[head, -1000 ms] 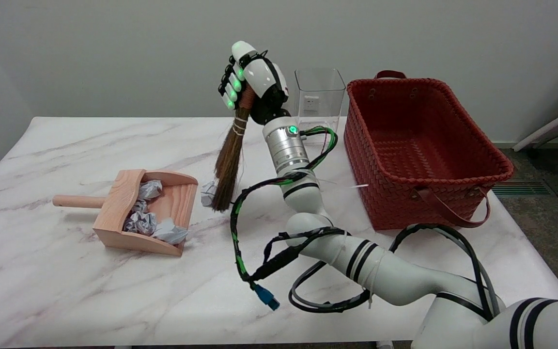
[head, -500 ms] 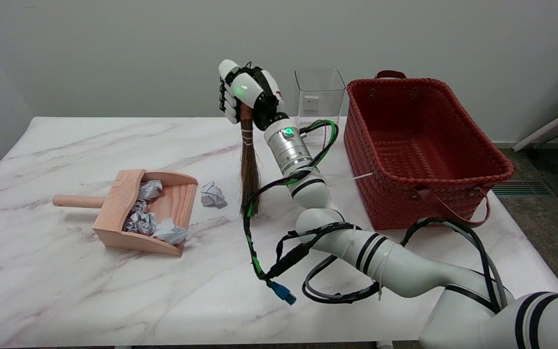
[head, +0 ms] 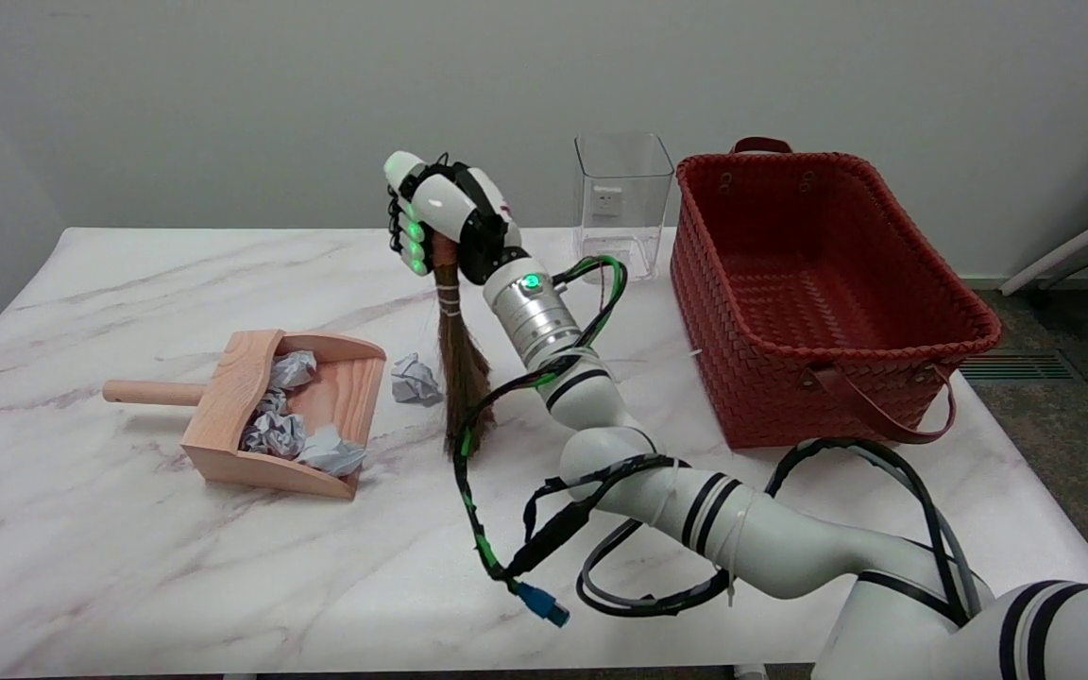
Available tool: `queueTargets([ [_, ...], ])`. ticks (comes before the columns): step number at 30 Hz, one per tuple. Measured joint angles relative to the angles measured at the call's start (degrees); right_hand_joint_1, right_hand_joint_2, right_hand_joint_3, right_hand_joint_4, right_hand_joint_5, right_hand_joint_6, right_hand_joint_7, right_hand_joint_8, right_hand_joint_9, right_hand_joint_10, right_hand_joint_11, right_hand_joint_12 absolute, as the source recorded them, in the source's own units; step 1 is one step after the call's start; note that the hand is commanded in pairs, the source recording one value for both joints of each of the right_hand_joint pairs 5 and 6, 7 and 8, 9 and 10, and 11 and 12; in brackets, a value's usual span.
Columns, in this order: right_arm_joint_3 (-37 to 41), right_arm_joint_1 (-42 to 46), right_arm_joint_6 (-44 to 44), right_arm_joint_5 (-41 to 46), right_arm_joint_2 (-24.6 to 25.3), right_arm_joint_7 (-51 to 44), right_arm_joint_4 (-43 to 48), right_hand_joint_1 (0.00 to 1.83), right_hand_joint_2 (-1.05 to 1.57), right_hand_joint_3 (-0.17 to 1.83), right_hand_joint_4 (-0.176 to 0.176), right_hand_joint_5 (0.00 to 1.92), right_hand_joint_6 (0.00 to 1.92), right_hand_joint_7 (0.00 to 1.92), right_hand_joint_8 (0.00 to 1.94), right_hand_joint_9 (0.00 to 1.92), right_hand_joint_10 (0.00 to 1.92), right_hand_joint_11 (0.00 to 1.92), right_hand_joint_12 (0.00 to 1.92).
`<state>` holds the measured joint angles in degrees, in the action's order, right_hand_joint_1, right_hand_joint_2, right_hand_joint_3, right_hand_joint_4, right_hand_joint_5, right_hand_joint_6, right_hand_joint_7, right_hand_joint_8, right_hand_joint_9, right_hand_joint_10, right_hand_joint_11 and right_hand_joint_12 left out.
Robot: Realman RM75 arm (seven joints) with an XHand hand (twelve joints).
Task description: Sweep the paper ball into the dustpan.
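- Head view: my right hand (head: 440, 212) is wrapped around the handle of the small straw broom (head: 457, 364), bristles on the marble table (head: 128, 548).
- The loose paper ball (head: 415, 380) lies just left of the bristles, between them and the wooden dustpan (head: 256, 416).
- Step: mid-sweep. Next I'd drag the bristles left, low, towards the pan mouth.

No text, label, brand, number or sign can be read anywhere.
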<state>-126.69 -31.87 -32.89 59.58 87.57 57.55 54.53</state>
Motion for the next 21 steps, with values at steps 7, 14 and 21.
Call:
queueTargets([
  [7, -0.73, 0.77, 0.68, 0.1, 2.25, 1.48, -0.02, 0.92, 1.22, 1.31, 0.0, 1.92, 1.92, 1.92, 1.92, 1.92, 1.92, 1.79, 1.79],
  [14, -1.07, 0.82, 1.41, 0.21, 4.31, 2.85, -0.58, 0.92, 1.14, 1.38, 0.0, 1.92, 1.92, 1.92, 1.92, 1.92, 1.92, 1.78, 1.78],
  [21, -1.4, -0.29, 2.11, 0.37, 6.36, 5.12, -1.51, 0.92, 1.14, 1.36, 0.0, 1.92, 1.92, 1.92, 1.92, 1.92, 1.92, 1.8, 1.8],
])
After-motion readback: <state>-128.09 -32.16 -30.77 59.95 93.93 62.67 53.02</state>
